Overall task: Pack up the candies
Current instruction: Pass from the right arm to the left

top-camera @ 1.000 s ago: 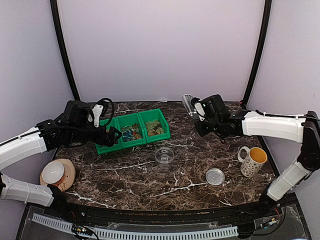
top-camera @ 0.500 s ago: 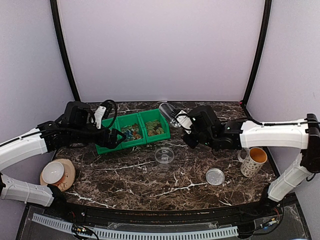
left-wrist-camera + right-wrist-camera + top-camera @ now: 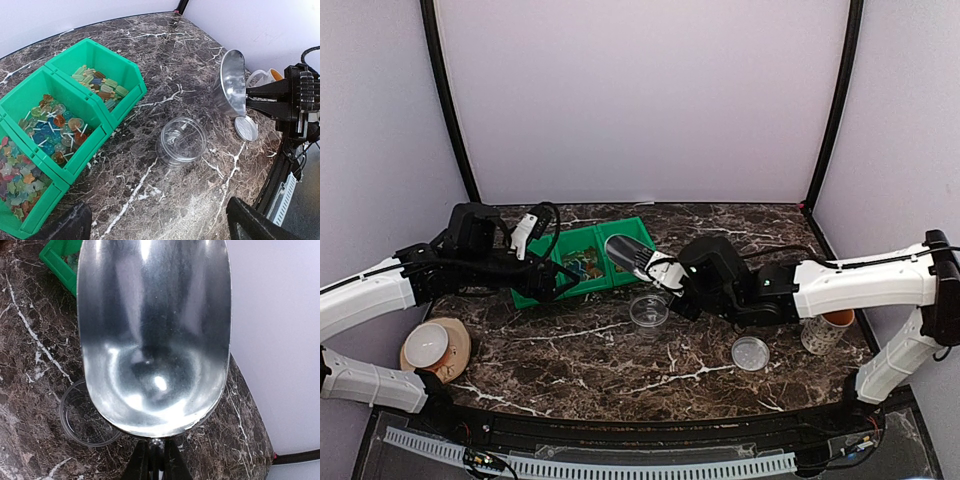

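Observation:
The candies [image 3: 55, 127] fill three compartments of a green bin [image 3: 122, 97]; they also show in the top view [image 3: 582, 265]. A clear round tub [image 3: 648, 311] stands open in front of the bin. My right gripper [image 3: 667, 272] is shut on the handle of an empty metal scoop [image 3: 623, 253], held above the bin's right end and behind the tub. In the right wrist view the scoop [image 3: 152, 335] fills the frame, with the gripper [image 3: 156, 460] shut on its handle and the tub [image 3: 85, 415] below left. My left gripper [image 3: 160, 230] is open and empty, above the bin's front left [image 3: 548, 275].
The tub's lid [image 3: 751, 353] lies on the marble to the right of the tub. A spotted mug [image 3: 817, 333] stands at the right, partly behind my right arm. A white bowl on a saucer [image 3: 428, 345] sits at the near left.
My right arm has swung left with the scoop, from the back right to just above the bin's right end and the tub. My left gripper has edged slightly right.

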You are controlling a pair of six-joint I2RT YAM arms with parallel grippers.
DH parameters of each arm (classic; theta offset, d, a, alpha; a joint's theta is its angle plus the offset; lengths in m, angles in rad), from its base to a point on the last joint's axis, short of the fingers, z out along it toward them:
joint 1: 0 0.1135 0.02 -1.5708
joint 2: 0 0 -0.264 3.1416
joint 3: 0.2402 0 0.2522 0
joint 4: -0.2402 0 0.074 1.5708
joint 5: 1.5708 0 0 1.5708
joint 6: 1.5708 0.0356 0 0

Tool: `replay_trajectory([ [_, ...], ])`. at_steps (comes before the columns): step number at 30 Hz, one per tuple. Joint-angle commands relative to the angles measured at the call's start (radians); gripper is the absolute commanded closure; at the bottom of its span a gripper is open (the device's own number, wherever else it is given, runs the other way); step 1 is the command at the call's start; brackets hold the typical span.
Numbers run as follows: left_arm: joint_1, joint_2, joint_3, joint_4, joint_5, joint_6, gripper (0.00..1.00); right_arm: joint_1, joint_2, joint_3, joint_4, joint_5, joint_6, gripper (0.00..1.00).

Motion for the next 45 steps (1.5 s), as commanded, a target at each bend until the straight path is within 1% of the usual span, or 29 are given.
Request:
replay_trajectory([
  [1,0.007,-0.01,-0.015,0.03,0.068,0.012,0.04,0.043,0.014,-0.004,0.087,0.039,-0.056,1.0],
  [7,0.01,0.0,-0.015,0.04,0.123,0.005,0.06,0.1,0.037,0.002,0.092,0.051,-0.1,1.0],
  [13,0.017,0.022,-0.015,0.055,0.209,-0.007,0.1,0.148,0.055,0.007,0.124,0.107,-0.147,1.0],
  [18,0.02,0.045,-0.012,0.064,0.28,-0.014,0.15,0.172,0.069,0.022,0.138,0.138,-0.179,1.0],
  [25,0.023,0.061,-0.016,0.076,0.329,-0.021,0.3,0.2,0.123,0.053,0.131,0.194,-0.216,1.0],
  [31,0.026,0.084,-0.013,0.073,0.354,-0.022,0.5,0.206,0.135,0.068,0.136,0.216,-0.227,1.0],
  [33,0.027,0.089,-0.011,0.071,0.358,-0.022,0.55,0.206,0.132,0.07,0.137,0.217,-0.229,1.0],
  [36,0.028,0.095,-0.01,0.068,0.361,-0.023,0.55,0.21,0.13,0.071,0.14,0.221,-0.234,1.0],
  [40,0.03,0.098,-0.01,0.068,0.361,-0.024,0.6,0.216,0.13,0.07,0.144,0.223,-0.241,1.0],
  [45,0.033,0.098,-0.009,0.068,0.364,-0.025,0.62,0.223,0.135,0.067,0.149,0.226,-0.251,1.0],
])
